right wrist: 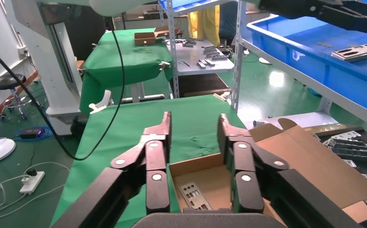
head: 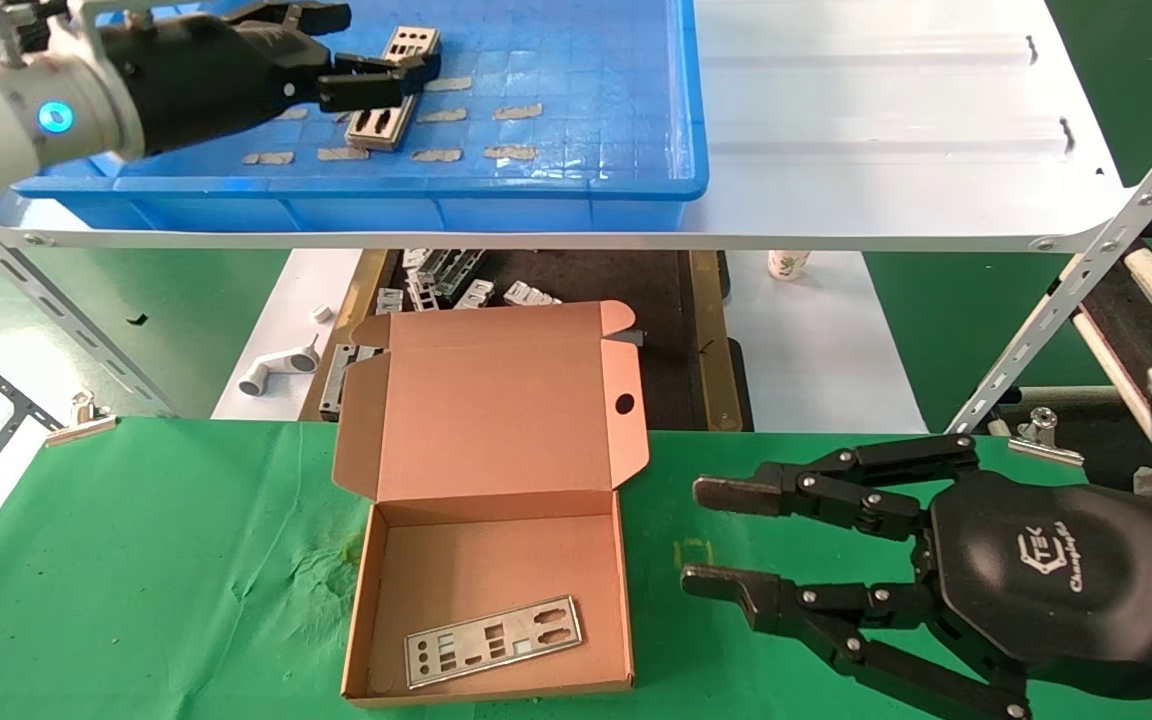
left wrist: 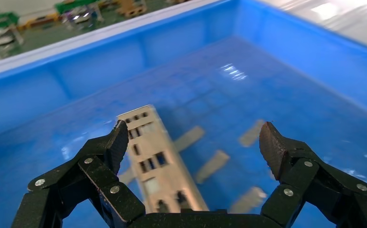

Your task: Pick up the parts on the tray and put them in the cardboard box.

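One silver punched part [head: 411,42] lies on the grid floor of the blue tray [head: 586,120], among tan tape strips. My left gripper [head: 391,42] hovers over it, open; in the left wrist view the part [left wrist: 157,161] lies beneath the spread left gripper [left wrist: 194,133], nearer one fingertip [left wrist: 118,137], untouched. The cardboard box [head: 456,560] stands open on the green cloth, lid folded back, with another part [head: 494,641] flat on its floor. My right gripper [head: 701,537] rests open to the right of the box, holding nothing; its wrist view shows the right gripper [right wrist: 194,118] beside the box.
The tray sits on a white shelf board [head: 886,110] above and behind the box. Below the shelf lie small grey brackets [head: 456,280] and a white pipe-shaped piece [head: 281,368]. A slanted metal strut [head: 1086,270] rises at the right. Green cloth [head: 136,570] spreads left of the box.
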`<state>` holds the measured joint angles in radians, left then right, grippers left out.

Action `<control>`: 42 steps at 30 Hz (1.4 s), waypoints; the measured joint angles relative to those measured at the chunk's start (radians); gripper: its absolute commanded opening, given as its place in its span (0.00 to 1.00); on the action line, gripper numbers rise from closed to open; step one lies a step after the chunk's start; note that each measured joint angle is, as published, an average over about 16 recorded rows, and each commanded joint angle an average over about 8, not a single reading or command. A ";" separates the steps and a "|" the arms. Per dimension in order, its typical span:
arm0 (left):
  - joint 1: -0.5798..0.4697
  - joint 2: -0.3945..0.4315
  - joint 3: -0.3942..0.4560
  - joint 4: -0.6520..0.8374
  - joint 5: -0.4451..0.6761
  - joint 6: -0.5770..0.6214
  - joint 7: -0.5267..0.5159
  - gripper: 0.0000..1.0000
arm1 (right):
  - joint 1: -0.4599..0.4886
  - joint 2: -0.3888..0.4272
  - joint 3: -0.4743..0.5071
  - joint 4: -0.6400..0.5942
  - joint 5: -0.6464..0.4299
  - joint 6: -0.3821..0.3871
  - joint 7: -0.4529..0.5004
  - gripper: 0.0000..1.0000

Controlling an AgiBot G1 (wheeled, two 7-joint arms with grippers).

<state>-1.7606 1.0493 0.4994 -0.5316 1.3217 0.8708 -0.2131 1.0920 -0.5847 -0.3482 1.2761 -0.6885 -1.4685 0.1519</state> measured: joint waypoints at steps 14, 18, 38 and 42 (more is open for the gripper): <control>-0.126 0.098 0.068 0.215 0.117 -0.088 -0.065 0.90 | 0.000 0.000 0.000 0.000 0.000 0.000 0.000 0.00; -0.141 0.113 0.075 0.248 0.127 -0.093 -0.077 0.68 | 0.000 0.000 0.000 0.000 0.000 0.000 0.000 0.00; -0.157 0.143 0.076 0.326 0.128 -0.103 -0.067 0.00 | 0.000 0.000 -0.001 0.000 0.000 0.000 0.000 0.00; -0.158 0.148 0.074 0.334 0.126 -0.107 -0.058 0.00 | 0.000 0.000 -0.001 0.000 0.001 0.000 0.000 0.00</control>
<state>-1.9184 1.1974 0.5738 -0.1974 1.4479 0.7633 -0.2709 1.0922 -0.5844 -0.3490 1.2761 -0.6880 -1.4682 0.1515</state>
